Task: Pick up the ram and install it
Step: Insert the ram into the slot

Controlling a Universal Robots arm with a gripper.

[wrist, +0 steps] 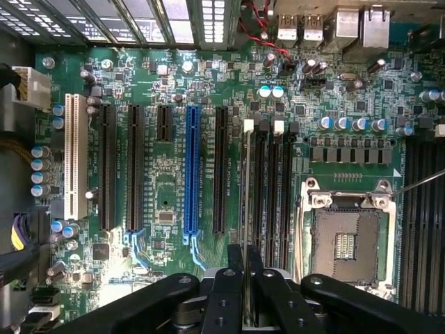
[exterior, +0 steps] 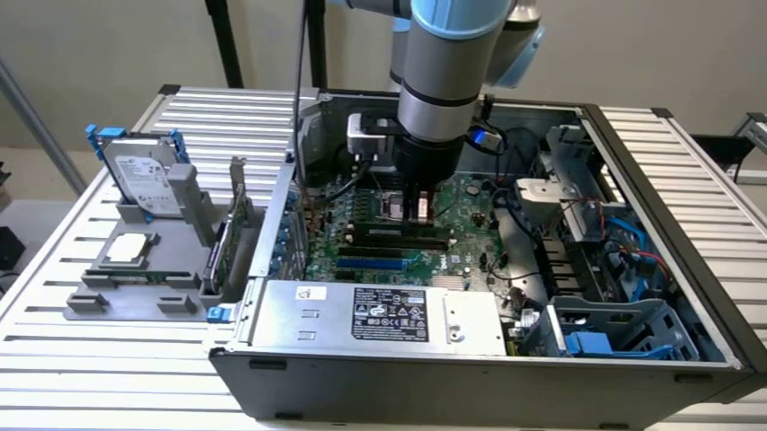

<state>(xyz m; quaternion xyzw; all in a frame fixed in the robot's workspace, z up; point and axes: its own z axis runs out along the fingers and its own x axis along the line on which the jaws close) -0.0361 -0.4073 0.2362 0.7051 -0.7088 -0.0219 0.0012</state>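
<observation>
My gripper (exterior: 419, 214) is down inside the open computer case (exterior: 671, 162), over the green motherboard (wrist: 167, 188). Its black fingers (wrist: 229, 292) are shut on the ram (wrist: 245, 229), a thin stick seen edge-on in the wrist view. The ram runs along the outermost of the black memory slots (wrist: 262, 188), the one nearest the expansion slots, and ends by that slot's white clip (wrist: 248, 126). In the exterior view the ram (exterior: 419, 208) shows as a long dark stick at the fingertips, just above the board. Whether it touches the slot I cannot tell.
The empty processor socket (wrist: 345, 243) lies beside the memory slots, and a blue expansion slot (wrist: 191, 174) on their other side. A power supply (exterior: 383, 314) fills the case's front. At the exterior view's left, a grey fixture (exterior: 132, 301) holds a hard drive (exterior: 144, 175), a processor chip (exterior: 129, 250) and an upright card (exterior: 228, 233).
</observation>
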